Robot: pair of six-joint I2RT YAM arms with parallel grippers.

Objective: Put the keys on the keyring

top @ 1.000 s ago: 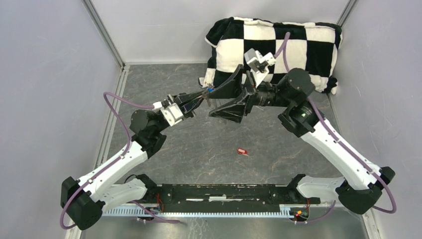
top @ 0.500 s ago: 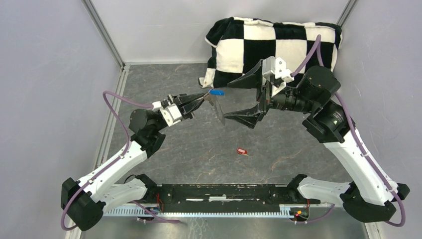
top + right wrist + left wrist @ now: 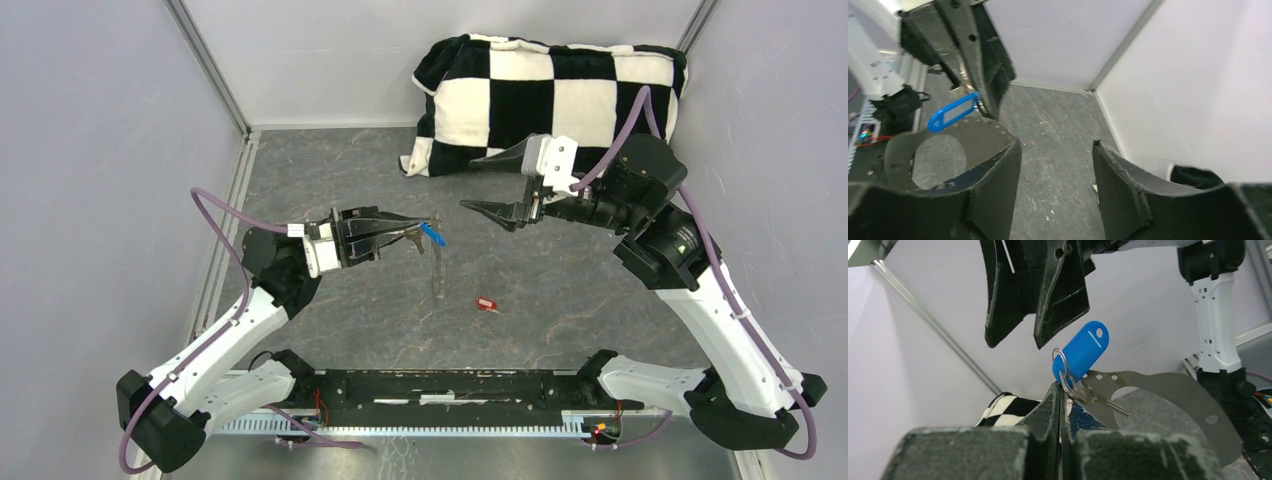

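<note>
Keyring (image 3: 1193, 400) with blue key (image 3: 1080, 352) hangs from clamped left tool (image 3: 415, 237); right tool (image 3: 468, 182) gapes empty

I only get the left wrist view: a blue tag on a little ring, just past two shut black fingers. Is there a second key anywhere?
Observer: Yes. The top view shows a red key lying on the table, apart from both arms.
Operator: Are those two black blades above the tag holding something?
Observer: No. The right wrist view shows the right end effector open and empty, facing the blue key.
Operator: And the grey strip?
Observer: From above, that keyring hangs down from the shut left end effector.
</note>
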